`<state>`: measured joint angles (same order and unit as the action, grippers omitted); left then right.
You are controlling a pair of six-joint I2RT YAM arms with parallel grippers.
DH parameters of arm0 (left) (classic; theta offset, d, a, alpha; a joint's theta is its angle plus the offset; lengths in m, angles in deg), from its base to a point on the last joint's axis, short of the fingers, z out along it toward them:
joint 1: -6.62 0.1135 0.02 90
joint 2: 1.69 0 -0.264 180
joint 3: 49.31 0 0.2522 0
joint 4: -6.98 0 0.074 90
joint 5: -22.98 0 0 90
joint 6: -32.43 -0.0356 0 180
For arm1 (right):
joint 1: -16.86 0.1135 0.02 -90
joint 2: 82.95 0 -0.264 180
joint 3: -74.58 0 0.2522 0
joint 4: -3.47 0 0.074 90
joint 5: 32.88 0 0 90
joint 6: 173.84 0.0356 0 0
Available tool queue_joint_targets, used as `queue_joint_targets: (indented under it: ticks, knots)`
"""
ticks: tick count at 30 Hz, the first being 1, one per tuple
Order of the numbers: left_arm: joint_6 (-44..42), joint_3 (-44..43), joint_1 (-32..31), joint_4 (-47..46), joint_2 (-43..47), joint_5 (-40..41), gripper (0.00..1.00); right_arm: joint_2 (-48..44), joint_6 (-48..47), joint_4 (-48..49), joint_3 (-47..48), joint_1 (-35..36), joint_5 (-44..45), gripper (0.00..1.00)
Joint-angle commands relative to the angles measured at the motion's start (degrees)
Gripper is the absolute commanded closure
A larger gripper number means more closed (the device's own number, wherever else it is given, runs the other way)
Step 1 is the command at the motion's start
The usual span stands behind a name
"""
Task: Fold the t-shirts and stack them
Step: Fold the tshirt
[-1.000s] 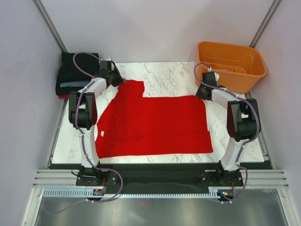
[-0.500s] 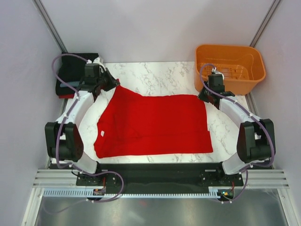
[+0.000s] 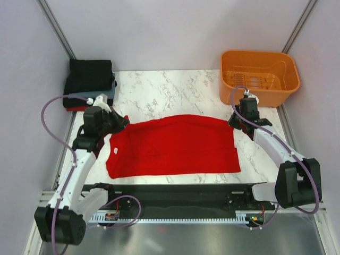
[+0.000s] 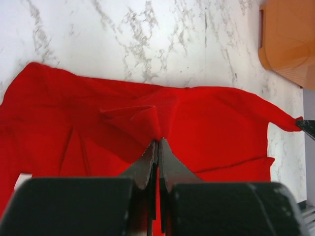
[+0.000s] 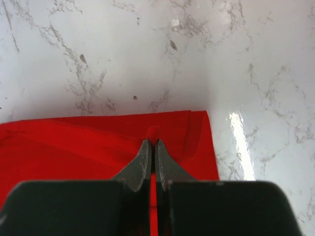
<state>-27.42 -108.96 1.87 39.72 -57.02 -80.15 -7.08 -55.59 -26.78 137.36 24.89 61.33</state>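
Looking down from above, I cannot see my own fingertips. The left tool [image 3: 122, 123] and the right tool [image 3: 234, 122] each end in a dark block that covers the spot where it meets the cloth. The folded stack [image 3: 89, 85] at the far left corner of the tabletop [image 3: 175, 87] shows a black shirt on top, with a slate-blue edge and a red sliver under it. How many shirts lie there I cannot tell. In the left wrist view my tool body cuts off the near part of the cloth, and only a corner of the orange basket [image 3: 258, 53] shows.

The red t-shirt [image 3: 175, 146] lies across the middle of the tabletop as a wide band running between my two tools. A small white label [image 3: 115, 152] shows near its left end. My left tool sits at the shirt's far left corner and my right tool at its far right corner. The basket stands beyond the right tool at the far right of the tabletop, apart from the cloth.

Both tools are pressed together on the shirt. In the left wrist view the fingers [image 4: 147, 162] nip a raised peak of red fabric, with creases fanning out from it. In the right wrist view the fingers [image 5: 143, 162] pinch a small pucker just inside the shirt's far edge, near its corner.
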Motion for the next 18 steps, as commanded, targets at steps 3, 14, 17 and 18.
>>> queue_joint_targets:
  ticks: [3, 14, 17, 18]
  knots:
    - [4.38, 7.21, -0.17, 7.02, 11.00, 4.86, 0.98, -3.71, 0.23, 0.06, -3.48, -0.21, 4.05, 1.00]
    - [14.83, 11.08, -0.52, 18.36, 22.72, 11.54, 0.86, -6.79, 1.45, -0.12, -9.98, -0.83, 4.84, 1.00]
    - [18.61, 12.40, -0.52, 20.38, 25.79, 11.90, 0.74, -8.11, 2.07, -0.21, -12.01, -0.91, 5.02, 0.80]
    - [19.85, 13.27, -0.52, 21.09, 26.76, 11.29, 0.70, -8.46, 2.42, -0.21, -12.45, -1.17, 5.28, 0.69]
